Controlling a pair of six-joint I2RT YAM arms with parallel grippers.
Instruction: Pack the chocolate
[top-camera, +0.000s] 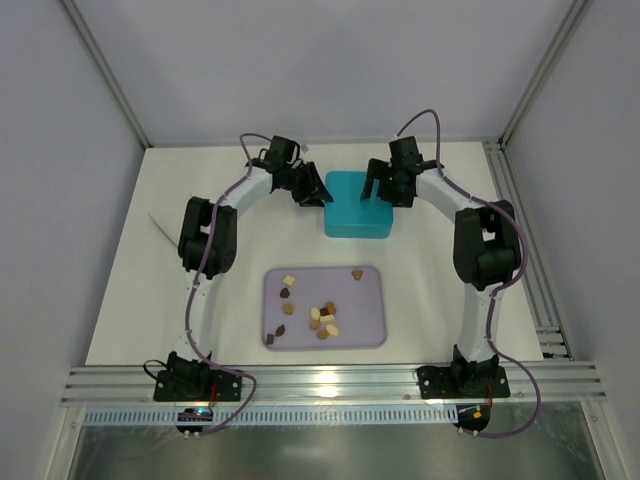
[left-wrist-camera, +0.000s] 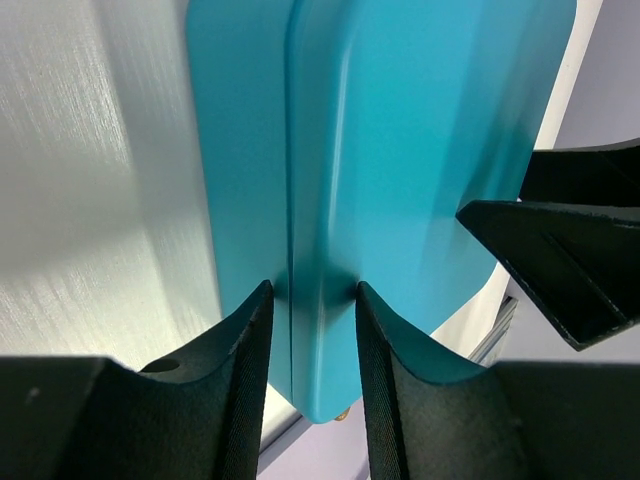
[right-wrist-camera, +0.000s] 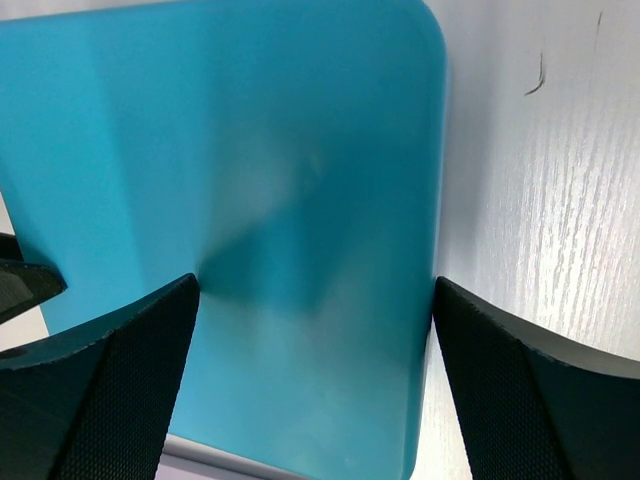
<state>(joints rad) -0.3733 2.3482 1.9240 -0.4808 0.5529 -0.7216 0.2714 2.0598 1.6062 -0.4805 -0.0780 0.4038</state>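
Left jaws are clamping the edge of the teal box (top-camera: 357, 205), right jaws are hanging wide apart over it. The chocolate (top-camera: 322, 318) is sitting scattered on the lilac tray (top-camera: 365, 325).

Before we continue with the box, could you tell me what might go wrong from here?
The left hand seems to pinch only a narrow edge of the blue box, so it may slip or tip. The open right hand hovers close over the box and could knock it. A shoved box could scatter the loose chocolates.
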